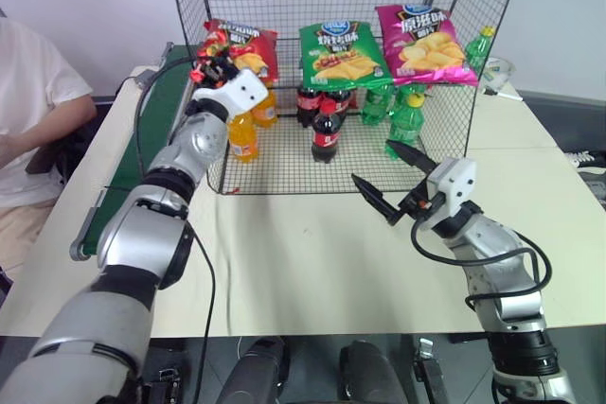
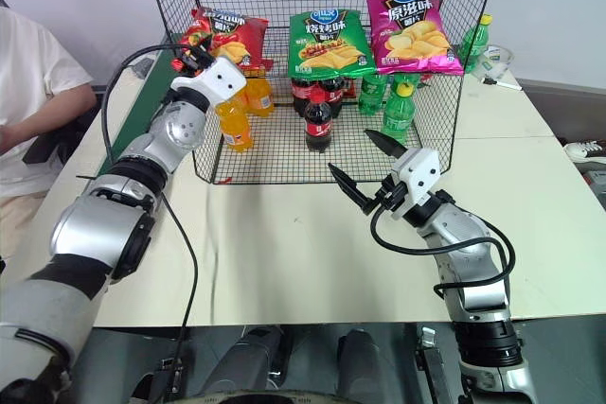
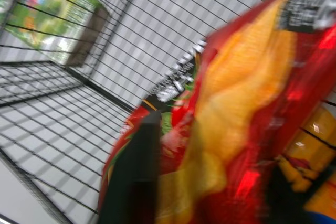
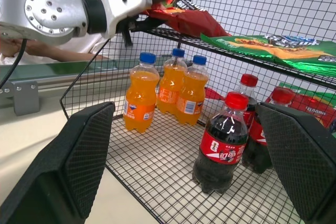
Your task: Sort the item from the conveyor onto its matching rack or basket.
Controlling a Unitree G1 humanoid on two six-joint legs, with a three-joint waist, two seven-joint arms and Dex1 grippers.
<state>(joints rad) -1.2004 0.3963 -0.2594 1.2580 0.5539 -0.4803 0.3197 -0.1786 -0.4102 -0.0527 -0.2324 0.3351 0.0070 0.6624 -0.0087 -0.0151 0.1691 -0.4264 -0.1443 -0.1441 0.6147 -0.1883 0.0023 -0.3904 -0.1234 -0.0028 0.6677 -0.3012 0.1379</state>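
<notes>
The red crisp bag (image 1: pixel 241 40) lies on the middle shelf of the black wire rack (image 1: pixel 275 156), at its left end. My left gripper (image 1: pixel 210 65) reaches up to the bag's near edge; in the left wrist view its fingers (image 3: pixel 136 177) stand apart with the bag (image 3: pixel 247 103) between them, open. The right wrist view shows the bag (image 4: pixel 184 17) resting on the shelf wire. My right gripper (image 1: pixel 372 160) hovers open over the table in front of the rack, holding nothing. The dark green conveyor (image 1: pixel 118 172) runs along the table's left side.
A green bag (image 1: pixel 339 54) and a pink bag (image 1: pixel 421 43) share the shelf. Orange bottles (image 1: pixel 242 134), cola bottles (image 1: pixel 325 130) and green bottles (image 1: pixel 407 120) stand on the rack's floor. A person in white (image 1: pixel 28 120) sits left of the conveyor.
</notes>
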